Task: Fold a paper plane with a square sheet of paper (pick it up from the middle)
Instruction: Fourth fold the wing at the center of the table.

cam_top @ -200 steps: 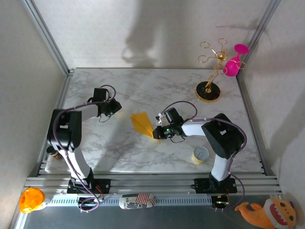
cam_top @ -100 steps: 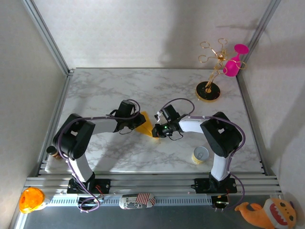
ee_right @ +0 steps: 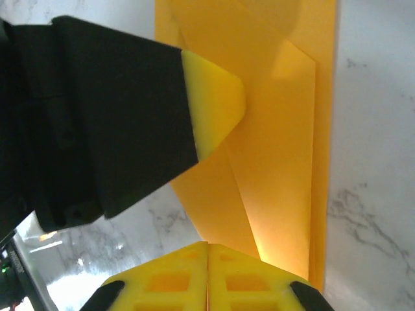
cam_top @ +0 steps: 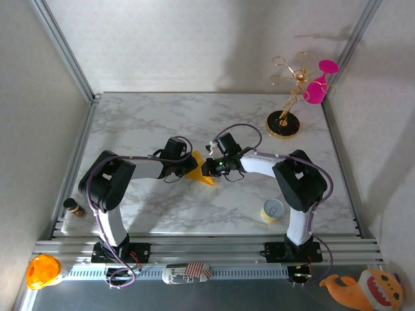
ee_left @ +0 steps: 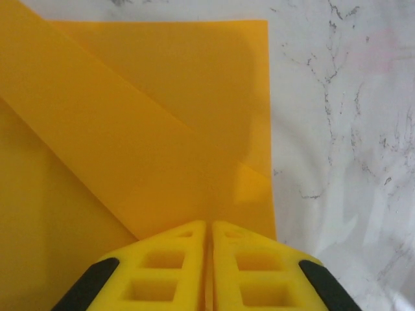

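I see the folded yellow-orange paper sheet [cam_top: 202, 176] lying on the marble table [cam_top: 142, 123], left of the gold stand [cam_top: 283, 123] and nearer the arm bases; my right gripper [ee_right: 207, 247], on the sheet's stand side, is shut just over the sheet; my left gripper [ee_left: 209, 227], opposite, is clenched, tips on the sheet; I cannot tell whether it pinches paper.

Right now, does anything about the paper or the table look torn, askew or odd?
Nothing damaged. The sheet of paper lies part-folded on the table, untorn, with the left tool and right tool both shut at it. One oddity: a flap near the right tool seems to stand slightly lifted, not pressed flat.
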